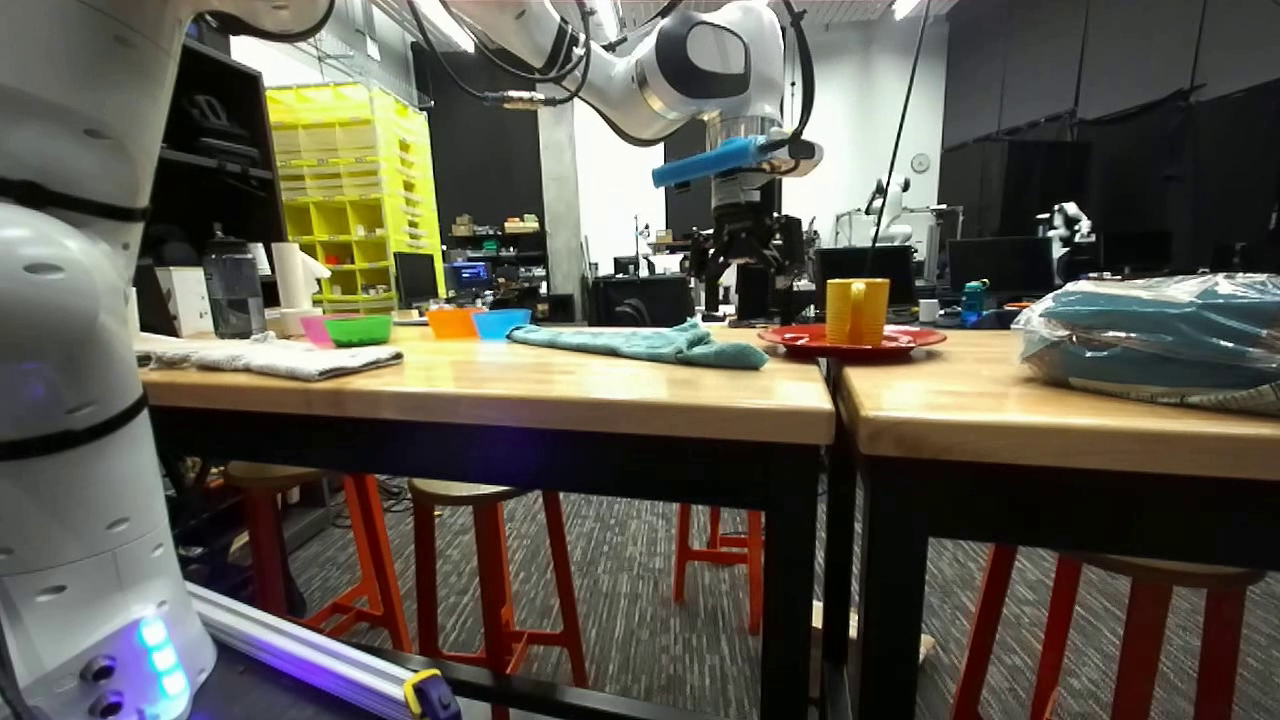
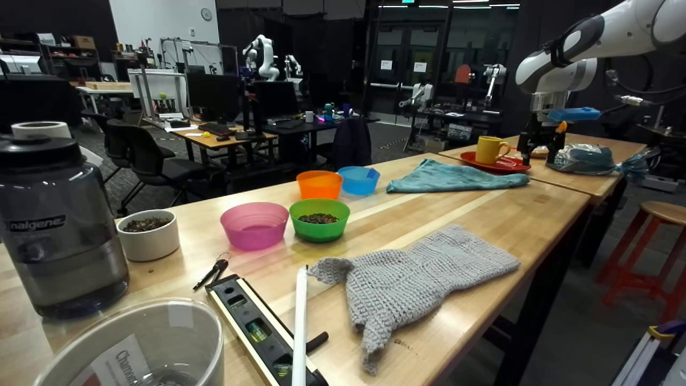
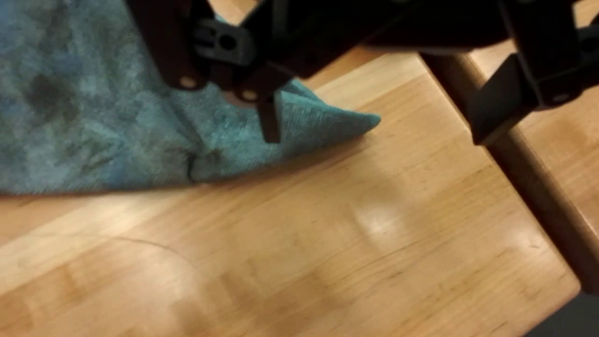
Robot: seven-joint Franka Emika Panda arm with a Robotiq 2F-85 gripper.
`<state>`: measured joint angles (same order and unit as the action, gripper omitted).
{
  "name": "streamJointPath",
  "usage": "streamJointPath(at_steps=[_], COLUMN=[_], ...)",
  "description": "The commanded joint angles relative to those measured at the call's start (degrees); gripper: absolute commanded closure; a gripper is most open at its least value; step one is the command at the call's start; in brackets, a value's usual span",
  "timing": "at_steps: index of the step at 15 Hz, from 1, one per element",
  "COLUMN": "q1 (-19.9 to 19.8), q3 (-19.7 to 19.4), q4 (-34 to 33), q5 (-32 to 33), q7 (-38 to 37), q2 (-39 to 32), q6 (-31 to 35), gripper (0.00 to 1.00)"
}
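My gripper (image 3: 376, 135) is open, its two fingers wide apart and nothing between them. It hangs above the table near the pointed end of a teal mottled cloth (image 3: 93, 121), which lies spread on the wood. In both exterior views the gripper (image 1: 748, 290) (image 2: 539, 154) is over the table's far end, above the cloth's tip. Close by, a yellow mug (image 1: 857, 312) (image 2: 487, 150) stands upright on a red plate (image 1: 795, 345) (image 2: 512, 166). The wrist view shows neither mug nor plate.
Beyond a gap (image 3: 529, 161) between the tables lies a plastic-wrapped bag (image 1: 1150, 345). Pink (image 2: 254, 228), green (image 2: 320, 231), orange (image 2: 319, 187) and blue (image 2: 359, 181) bowls stand farther along. A grey knit cloth (image 2: 418, 273), spirit level (image 2: 252, 327) and water bottle (image 2: 59, 236) are also there.
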<state>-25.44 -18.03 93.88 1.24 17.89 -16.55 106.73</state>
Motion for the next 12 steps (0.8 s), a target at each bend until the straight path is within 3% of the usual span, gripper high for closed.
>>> streamJointPath(at_steps=[1, 12], q1=[1.0, -0.5], q3=[-0.3, -2.2], q4=[1.2, -1.6], q5=[-2.3, -15.8], q7=[-11.2, -37.0], q2=[1.1, -3.9], q6=[-0.5, 3.7], gripper=[0.00, 0.00])
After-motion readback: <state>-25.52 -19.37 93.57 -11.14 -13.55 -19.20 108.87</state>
